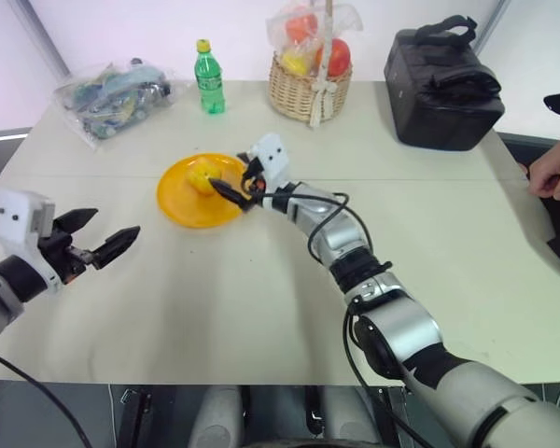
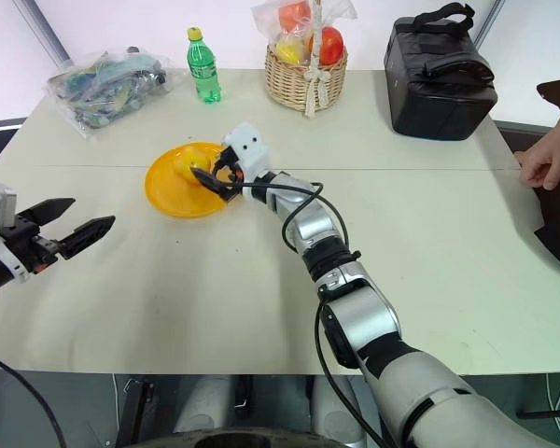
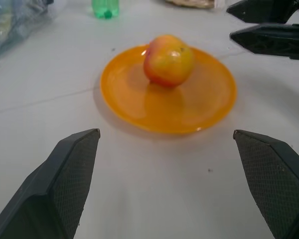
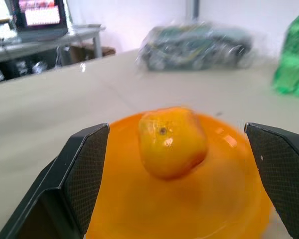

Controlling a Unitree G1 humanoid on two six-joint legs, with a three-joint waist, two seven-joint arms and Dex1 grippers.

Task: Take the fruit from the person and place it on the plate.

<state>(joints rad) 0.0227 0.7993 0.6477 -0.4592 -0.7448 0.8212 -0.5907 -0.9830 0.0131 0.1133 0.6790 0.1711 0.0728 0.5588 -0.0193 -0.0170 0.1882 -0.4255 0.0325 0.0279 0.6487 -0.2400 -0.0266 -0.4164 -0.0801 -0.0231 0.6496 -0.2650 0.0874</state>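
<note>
You have the fruit (image 3: 168, 59) sitting on the plate (image 3: 209, 107); right tool (image 4: 179, 164) spread, clear of it. Left tool (image 1: 98, 241) spread, empty. Only retreat remains.

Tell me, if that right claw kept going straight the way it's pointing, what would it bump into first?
Most likely the fruit on the plate. It sits straight ahead between the open fingers of the right gripper, though the exact gap is hard to judge.
</note>
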